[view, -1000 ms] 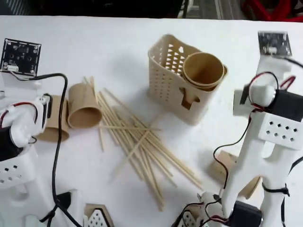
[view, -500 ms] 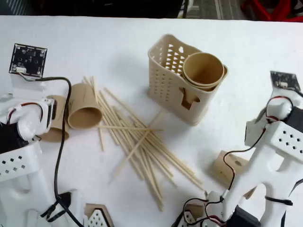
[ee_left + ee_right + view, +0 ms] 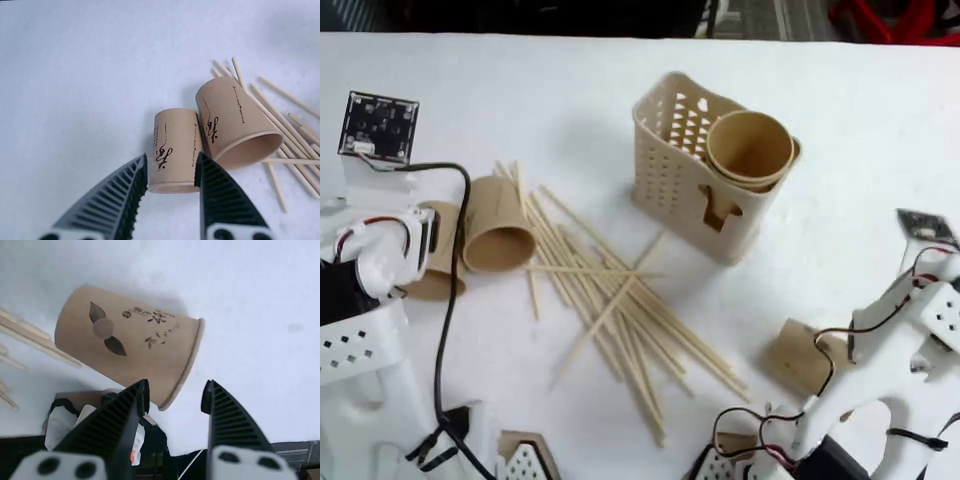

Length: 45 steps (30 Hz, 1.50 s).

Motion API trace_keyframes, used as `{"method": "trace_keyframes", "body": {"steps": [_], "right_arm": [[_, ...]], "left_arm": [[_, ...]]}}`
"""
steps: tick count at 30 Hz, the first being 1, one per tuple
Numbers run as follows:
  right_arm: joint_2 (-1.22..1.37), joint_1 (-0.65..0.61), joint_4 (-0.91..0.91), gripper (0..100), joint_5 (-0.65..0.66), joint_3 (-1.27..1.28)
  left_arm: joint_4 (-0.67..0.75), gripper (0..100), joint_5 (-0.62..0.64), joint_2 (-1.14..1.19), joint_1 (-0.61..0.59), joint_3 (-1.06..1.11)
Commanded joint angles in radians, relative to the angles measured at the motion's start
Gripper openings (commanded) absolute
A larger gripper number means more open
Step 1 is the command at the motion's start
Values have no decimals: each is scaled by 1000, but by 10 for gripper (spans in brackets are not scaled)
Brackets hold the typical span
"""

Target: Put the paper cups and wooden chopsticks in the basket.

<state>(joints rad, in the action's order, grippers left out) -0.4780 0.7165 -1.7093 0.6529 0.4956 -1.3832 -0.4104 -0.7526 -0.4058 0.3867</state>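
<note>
Left wrist view: left gripper [image 3: 171, 157] open over the nearer paper cup [image 3: 175, 132]; I'd lower, squeeze gently; right gripper [image 3: 177, 383] open too.

High camera looking down on table [image 3: 570, 90], wrist cameras close above fallen paper cups [image 3: 175, 150]

Surface [image 3: 570, 80]: white and plain, it spans the high view nearly from side to side.
Dark strip [image 3: 520, 15]: runs behind the surface's far edge.
Red object [image 3: 895, 20]: beyond that far edge, toward the right corner; its kind cannot be told.
</note>
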Motion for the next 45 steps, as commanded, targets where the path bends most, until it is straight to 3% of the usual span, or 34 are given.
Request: {"method": "trace_keyframes", "body": {"steps": [1,20,30,35,38,45], "right_arm": [[-25,10,-2,183,68,84],[-22,-122,41,179,75,144],[-22,-168,104,122,83,212],[-30,-185,102,14,87,184],[-35,-173,84,20,150,140],[-35,-162,7,20,238,14]], "left_arm": [[15,165,-2,-21,-4,-6],[-12,165,-6,-21,-5,-6],[-12,164,-8,-21,-7,-6],[-12,164,-9,-22,-7,-12],[-14,165,-9,-22,-7,-17],[-120,165,-204,-15,-7,-115]]}}
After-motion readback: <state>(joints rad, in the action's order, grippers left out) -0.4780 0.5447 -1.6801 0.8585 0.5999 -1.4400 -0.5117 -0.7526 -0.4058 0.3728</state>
